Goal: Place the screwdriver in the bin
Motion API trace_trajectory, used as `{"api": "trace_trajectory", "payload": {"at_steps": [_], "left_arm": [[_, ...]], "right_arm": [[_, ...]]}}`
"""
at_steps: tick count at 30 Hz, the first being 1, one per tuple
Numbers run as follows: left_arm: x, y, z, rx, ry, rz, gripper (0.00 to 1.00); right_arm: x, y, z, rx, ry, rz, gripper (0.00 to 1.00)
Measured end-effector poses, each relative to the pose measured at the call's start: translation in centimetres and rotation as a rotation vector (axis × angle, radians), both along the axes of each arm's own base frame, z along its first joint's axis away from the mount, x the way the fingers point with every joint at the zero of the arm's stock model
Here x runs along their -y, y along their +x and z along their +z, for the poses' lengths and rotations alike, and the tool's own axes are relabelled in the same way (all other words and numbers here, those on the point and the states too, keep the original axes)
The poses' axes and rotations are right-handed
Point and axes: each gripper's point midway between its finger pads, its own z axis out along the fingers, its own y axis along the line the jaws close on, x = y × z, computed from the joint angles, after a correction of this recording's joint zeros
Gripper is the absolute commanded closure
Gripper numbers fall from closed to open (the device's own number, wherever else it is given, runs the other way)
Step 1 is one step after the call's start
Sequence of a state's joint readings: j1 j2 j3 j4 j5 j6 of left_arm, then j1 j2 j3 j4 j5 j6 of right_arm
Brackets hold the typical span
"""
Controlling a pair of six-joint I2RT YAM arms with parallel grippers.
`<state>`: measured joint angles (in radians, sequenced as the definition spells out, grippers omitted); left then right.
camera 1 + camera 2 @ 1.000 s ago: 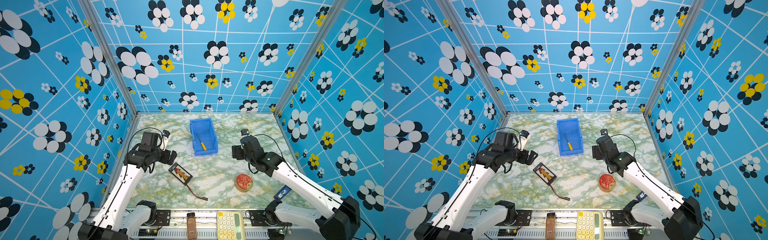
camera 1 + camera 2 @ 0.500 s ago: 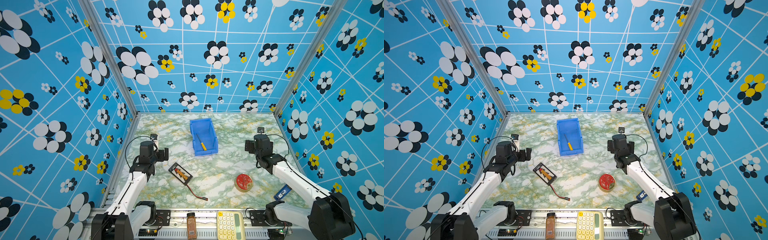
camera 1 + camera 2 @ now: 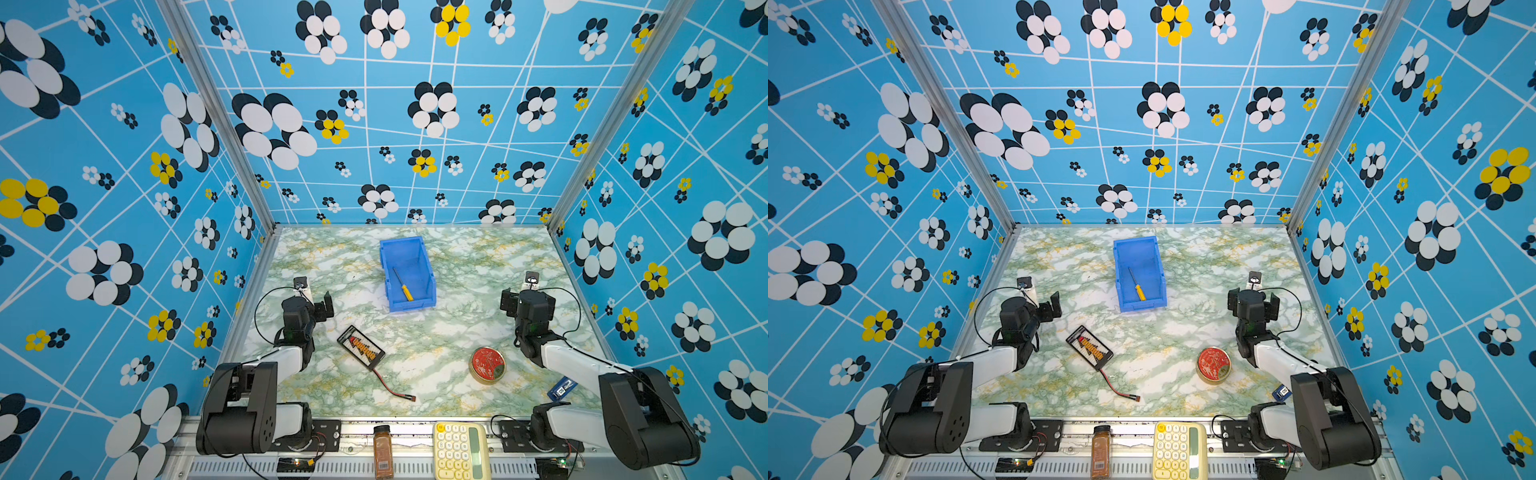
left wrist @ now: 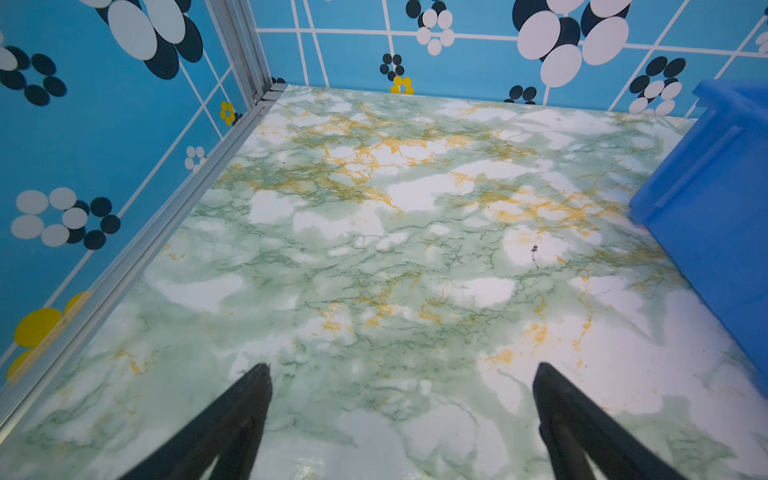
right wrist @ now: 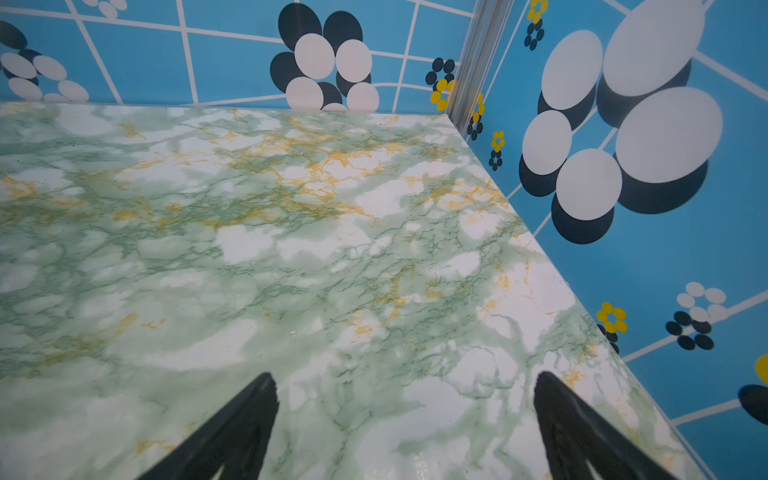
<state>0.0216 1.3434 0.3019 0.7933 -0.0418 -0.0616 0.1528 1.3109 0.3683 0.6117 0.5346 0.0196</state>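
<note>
In the left wrist view the bin (image 4: pixel 715 216) runs off the picture's edge, and its inside is hidden behind its wall. In both top views the right arm (image 3: pixel 582 365) covers part of a small blue item (image 3: pixel 562 386), too small to identify. The label on the battery pack (image 3: pixel 360 348) is too small to read.

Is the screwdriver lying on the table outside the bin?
No, in a top view the screwdriver lies inside the bin, on its floor.

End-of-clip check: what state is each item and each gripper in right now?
screwdriver: lying flat inside the bin, not gripped.
bin: upright on the table, holding only the screwdriver.
left gripper: open, empty.
right gripper: open, empty.
red tin: lid on, sitting on the table.
battery pack: flat on the table, red wire loose.
spice jar: capped.
</note>
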Motion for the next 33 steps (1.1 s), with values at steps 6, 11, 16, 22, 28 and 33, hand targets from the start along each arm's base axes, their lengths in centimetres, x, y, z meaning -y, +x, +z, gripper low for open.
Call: {"api": "trace_trajectory", "payload": {"at_steps": [6, 11, 16, 22, 28, 33], "left_arm": [[0.1, -0.2, -1.0, 0.057, -0.002, -0.008, 0.01], [0.1, -0.4, -2.8, 0.056, -0.004, -0.007, 0.01], [0.0, -0.3, -1.5, 0.114, -0.007, -0.004, 0.01], [0.0, -0.2, -0.6, 0.156, -0.006, -0.001, 0.01], [-0.5, -0.5, -0.3, 0.177, -0.015, 0.032, 0.01], [-1.1, -0.6, -0.2, 0.188, -0.018, 0.066, 0.01]], "right_arm": [[-0.8, 1.3, -1.0, 0.028, 0.046, 0.069, 0.01], [0.3, 2.4, -2.6, 0.052, 0.084, 0.077, 0.01], [0.0, 2.5, -3.3, 0.03, 0.106, 0.097, 0.01], [-0.2, 2.8, -3.0, 0.042, 0.11, 0.108, 0.01], [-0.2, 2.8, -3.0, 0.043, 0.111, 0.108, 0.01], [-0.2, 2.8, -3.0, 0.043, 0.111, 0.108, 0.01]]}}
